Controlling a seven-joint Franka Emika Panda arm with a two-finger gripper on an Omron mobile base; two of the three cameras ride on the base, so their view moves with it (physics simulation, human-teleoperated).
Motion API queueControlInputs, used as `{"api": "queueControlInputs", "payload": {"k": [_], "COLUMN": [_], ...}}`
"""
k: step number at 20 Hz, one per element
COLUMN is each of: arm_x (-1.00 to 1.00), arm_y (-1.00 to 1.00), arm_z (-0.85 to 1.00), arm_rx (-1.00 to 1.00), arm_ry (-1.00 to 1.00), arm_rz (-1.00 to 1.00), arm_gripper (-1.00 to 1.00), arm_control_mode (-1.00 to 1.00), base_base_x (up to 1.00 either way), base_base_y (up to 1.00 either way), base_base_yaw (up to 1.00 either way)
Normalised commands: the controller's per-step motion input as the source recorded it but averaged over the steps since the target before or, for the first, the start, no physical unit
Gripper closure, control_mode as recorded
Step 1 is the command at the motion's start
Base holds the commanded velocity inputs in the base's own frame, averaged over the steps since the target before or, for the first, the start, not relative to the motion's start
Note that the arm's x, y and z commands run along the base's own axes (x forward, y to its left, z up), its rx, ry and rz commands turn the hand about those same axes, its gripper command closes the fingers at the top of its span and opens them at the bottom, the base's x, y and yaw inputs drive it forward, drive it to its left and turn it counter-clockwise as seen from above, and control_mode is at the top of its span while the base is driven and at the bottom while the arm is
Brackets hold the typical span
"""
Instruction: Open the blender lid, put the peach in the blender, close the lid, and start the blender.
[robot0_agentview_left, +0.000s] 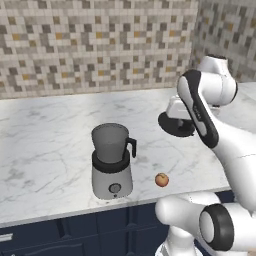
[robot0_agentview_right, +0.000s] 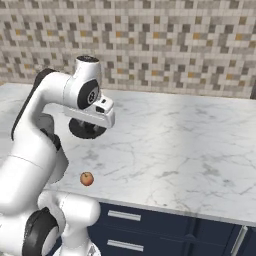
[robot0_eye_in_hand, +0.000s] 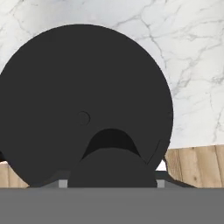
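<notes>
Nothing legible is showing anywhere: no text, label, brand, number or sign is appearing on any surface or object in the left base, right base or hand views.

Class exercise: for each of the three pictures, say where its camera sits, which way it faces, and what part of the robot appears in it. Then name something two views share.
Left base view: behind the arm's left, facing forward-down at the blender; arm at right.
Right base view: behind its right, facing the marble counter; arm at left.
Hand view: on the hand, looking down onto the blender lid.
Shared: the peach and lid appear in both base views.
</notes>
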Motion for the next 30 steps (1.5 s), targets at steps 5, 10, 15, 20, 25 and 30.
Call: {"api": "queueControlInputs", "payload": {"k": [5, 10, 15, 20, 25, 30], "arm_x": [0.08, 0.43, 0.58, 0.61, 0.51, 0.37], "arm_y": [-1.0, -1.0, -0.99, -0.26, 0.0, 0.0], "arm_z": [-1.0, -1.0, -0.98, -0.68, -0.65, -0.62], "arm_rx": [0.0, 0.0, 0.0, 0.0, 0.0, 0.0], "arm_ry": [0.12, 0.19, 0.14, 0.01, 0.0, 0.0], "arm_rz": [-0.21, -0.24, -0.15, -0.01, 0.0, 0.0], "arm_gripper": [1.0, 1.0, 1.0, 1.0, 1.0, -1.0], "arm_control_mode": [-1.0, -1.0, -1.0, -1.0, -1.0, -1.0], "base_base_x": [0.0, 0.0, 0.0, 0.0, 0.0, 0.0], "base_base_y": [0.0, 0.0, 0.0, 0.0, 0.0, 0.0], "base_base_yaw": [0.0, 0.0, 0.0, 0.0, 0.0, 0.0]}}
